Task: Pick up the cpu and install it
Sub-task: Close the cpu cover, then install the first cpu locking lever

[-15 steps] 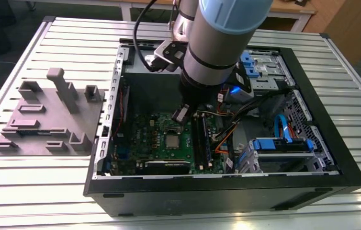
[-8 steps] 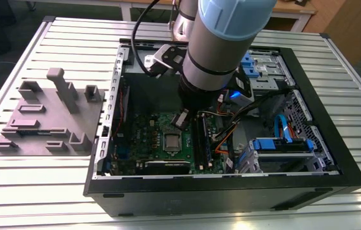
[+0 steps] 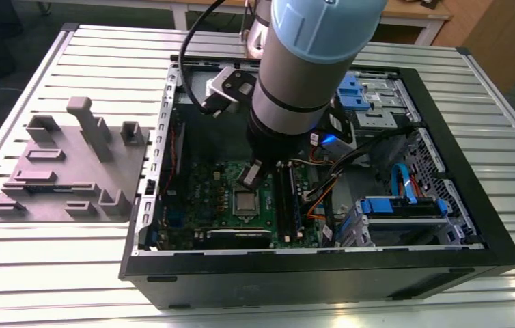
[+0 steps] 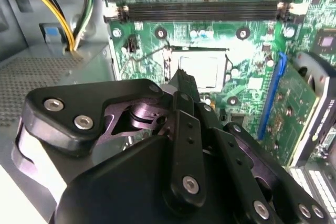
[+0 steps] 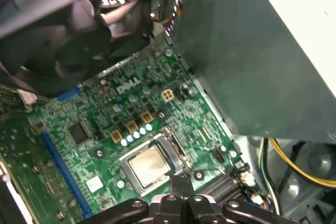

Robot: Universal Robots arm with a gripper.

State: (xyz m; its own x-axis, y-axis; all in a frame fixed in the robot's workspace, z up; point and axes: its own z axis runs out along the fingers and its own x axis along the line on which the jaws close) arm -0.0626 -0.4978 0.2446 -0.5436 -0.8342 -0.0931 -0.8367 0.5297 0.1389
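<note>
1. cpu (image 5: 149,163): lies flat in the socket (image 5: 124,174) on the green board (image 5: 157,72), inside the open computer case (image 3: 330,283) that stands on the counter (image 3: 57,273). the metal top faces up. cannot tell whether the socket's rim is latched over it.
2. hand (image 4: 184,80): fingers drawn in to a narrow tip, and nothing is seen between them.
3. in both wrist views the tip hangs just beside the socket's edge, near one side of the cpu. cannot tell whether it touches the rim.
4. judgement: with the chip in the socket and the hand empty, the work stands at the seating end of the task, not the carrying part.
5. doing this step well, as i read it:
   - the chip should sit square and level inside the rim, no corner riding up.
   - any contact from the tip should come straight down and light; a sideways push could skew the chip on its contacts.
   - the closed tip should keep off the small parts around the socket.
6. pose: the arm (image 3: 317,41) comes steeply down into the case from above, wrist aimed at the board. the hand is near the long black memory sticks (image 4: 205,9) and well apart from the yellow wires (image 4: 59,17).
</note>
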